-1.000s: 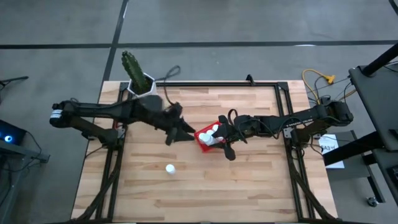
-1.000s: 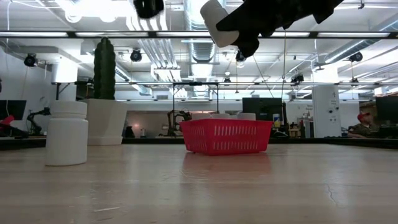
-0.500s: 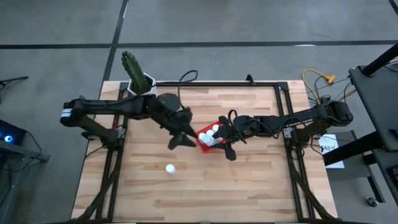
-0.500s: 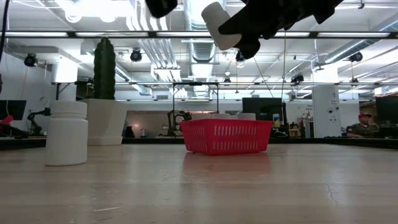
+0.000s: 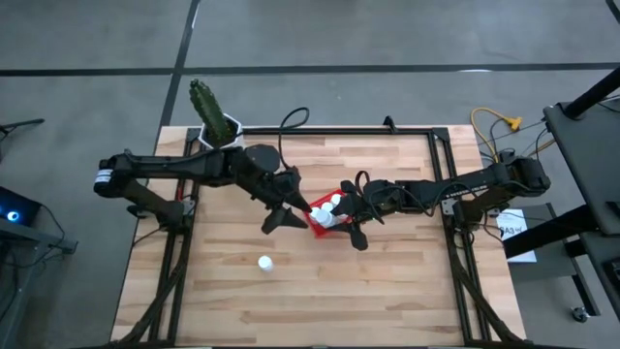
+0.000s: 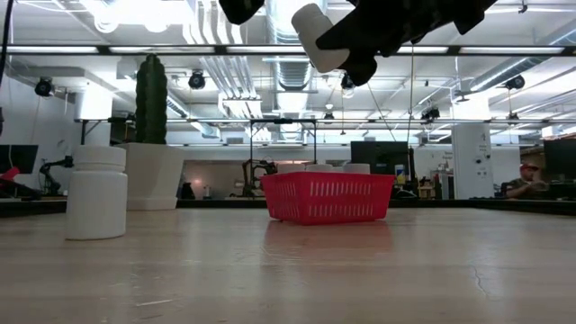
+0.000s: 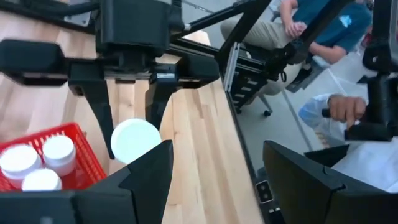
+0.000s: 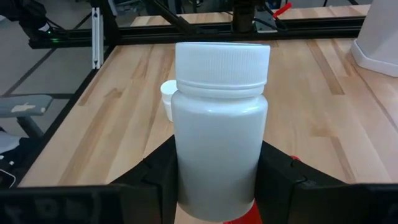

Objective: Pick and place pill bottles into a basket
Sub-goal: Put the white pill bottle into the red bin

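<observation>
One pill bottle (image 5: 264, 262) is left standing alone on the near-left part of the wooden surface (image 5: 387, 281), well apart from the red basket (image 5: 317, 220) at mid-surface. A placing step is judged to be in hand: a pill bottle (image 8: 221, 124) is clamped between the fingers of the right end effector (image 5: 341, 217), held above the basket, where three bottles (image 7: 37, 165) are already seen. A lowering into a free spot and a release are called for next. The left end effector (image 5: 287, 206) is held unclenched and empty just left of the basket. At the far-left corner a cactus in a white pot (image 5: 215, 121) is seen; beyond the surface, seated people and ceiling lights are visible.
</observation>
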Controlling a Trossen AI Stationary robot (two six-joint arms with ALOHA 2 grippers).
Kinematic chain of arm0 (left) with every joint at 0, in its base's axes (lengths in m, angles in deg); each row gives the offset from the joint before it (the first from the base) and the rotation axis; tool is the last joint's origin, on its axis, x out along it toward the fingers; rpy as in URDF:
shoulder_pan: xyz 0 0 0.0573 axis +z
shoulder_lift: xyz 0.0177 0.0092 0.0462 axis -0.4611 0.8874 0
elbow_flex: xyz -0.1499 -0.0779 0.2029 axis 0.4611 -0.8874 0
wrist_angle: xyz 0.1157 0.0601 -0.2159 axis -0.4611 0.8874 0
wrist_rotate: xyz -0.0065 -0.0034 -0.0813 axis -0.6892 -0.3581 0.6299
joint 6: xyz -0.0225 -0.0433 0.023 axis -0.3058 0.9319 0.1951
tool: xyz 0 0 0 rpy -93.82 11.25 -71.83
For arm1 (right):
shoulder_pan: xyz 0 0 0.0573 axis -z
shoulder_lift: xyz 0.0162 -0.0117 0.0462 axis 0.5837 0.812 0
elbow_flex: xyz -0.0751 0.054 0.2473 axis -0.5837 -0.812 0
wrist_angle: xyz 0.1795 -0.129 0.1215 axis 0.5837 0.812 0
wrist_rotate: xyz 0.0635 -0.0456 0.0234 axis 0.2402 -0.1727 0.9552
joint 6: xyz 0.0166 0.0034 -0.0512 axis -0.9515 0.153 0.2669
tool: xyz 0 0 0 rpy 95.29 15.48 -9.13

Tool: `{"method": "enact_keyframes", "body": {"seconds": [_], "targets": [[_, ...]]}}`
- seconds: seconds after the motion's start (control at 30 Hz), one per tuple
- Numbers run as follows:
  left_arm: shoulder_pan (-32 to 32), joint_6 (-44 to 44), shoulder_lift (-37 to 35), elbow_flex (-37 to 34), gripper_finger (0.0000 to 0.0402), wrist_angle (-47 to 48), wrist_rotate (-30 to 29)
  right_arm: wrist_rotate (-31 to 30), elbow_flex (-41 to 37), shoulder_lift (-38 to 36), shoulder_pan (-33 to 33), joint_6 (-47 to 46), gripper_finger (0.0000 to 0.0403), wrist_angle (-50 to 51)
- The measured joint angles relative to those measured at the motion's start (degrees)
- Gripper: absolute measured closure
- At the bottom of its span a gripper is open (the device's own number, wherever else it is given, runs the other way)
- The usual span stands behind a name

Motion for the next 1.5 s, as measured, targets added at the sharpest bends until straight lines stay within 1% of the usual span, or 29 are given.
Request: {"method": "enact_keyframes", "body": {"seconds": [0.47, 0.57, 0.67, 0.77, 0.83, 0.93, 1.07, 1.33, 1.5], "targets": [[0.0, -2.3, 0.0, -0.1, 0.0168, 0.9, 0.8, 0.0, 0.0, 0.0, 0.0, -0.1, 0.0262, 0.0], [0.1, -3.3, 0.0, 0.0, 0.0152, 2.6, 0.8, 0.0, 0.0, 0.0, 0.0, -0.1, 0.0262, 0.0], [0.1, -3.5, 0.0, 0.0, 0.0125, 4.8, -0.2, 0.0, 0.0, 0.0, 0.0, -0.1, 0.0262, 0.0], [0.1, -3.5, 0.0, 0.0, 0.0101, 6.2, -3.2, 0.0, 0.0, 0.0, 0.0, -0.3, 0.0263, 0.0], [0.3, -3.4, 0.0, 0.0, 0.0092, 7.0, -5.9, 0.0, 0.0, 0.0, 0.0, -0.7, 0.0265, 0.0], [0.9, -3.1, 0.3, 1.3, 0.0088, 9.8, -7.0, 0.0, 0.0, 0.0, 0.0, -0.8, 0.0265, 0.0], [1.6, -1.8, 3.2, 3.6, 0.0088, 14.6, -7.1, 0.0, -0.1, 0.0, 0.0, -0.7, 0.0265, 0.0], [2.1, -3.8, 10.9, 10.7, 0.0088, 18.8, -6.9, 0.0, -0.1, 0.0, 0.0, -0.5, 0.0265, 0.0], [2.1, -5.3, 12.5, 14.6, 0.0088, 20.1, -6.7, 0.0, -0.1, 0.0, 0.0, -0.6, 0.0265, 0.4]]}}
